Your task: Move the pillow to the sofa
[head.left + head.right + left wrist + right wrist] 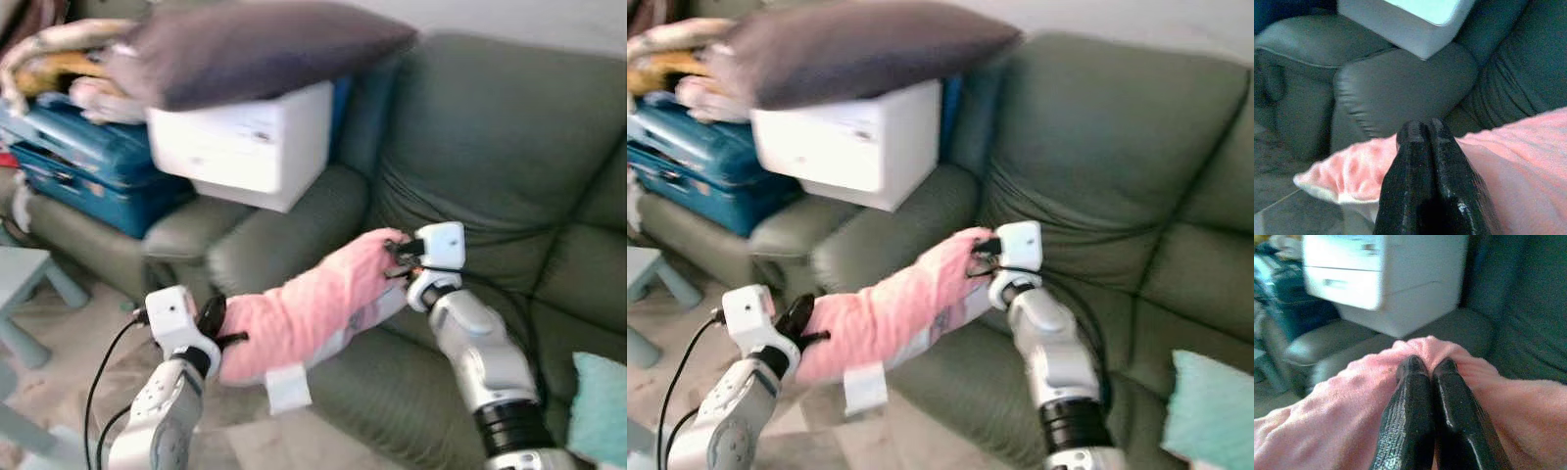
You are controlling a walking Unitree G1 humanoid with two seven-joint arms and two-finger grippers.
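Note:
A long pink pillow (pixel 304 313) with a white tag hangs in the air before the dark green sofa (pixel 490 157), held at both ends. My left gripper (pixel 217 338) is shut on its lower end, near the floor side. My right gripper (pixel 390 257) is shut on its upper end, just above the sofa's seat cushion (pixel 392 382). In the left wrist view the black fingers (pixel 1425 166) pinch pink fabric (pixel 1528 152); in the right wrist view the fingers (pixel 1425 396) bite into a fold of the pillow (pixel 1352 396).
A white printer-like box (pixel 250 142) sits on the sofa arm (pixel 284 235) with a dark grey cushion (pixel 255 49) on top. Blue suitcases (pixel 78 162) and bundled cloth lie left. A teal cushion (pixel 598 406) rests on the seat at right. A pale stool (pixel 24 284) stands left.

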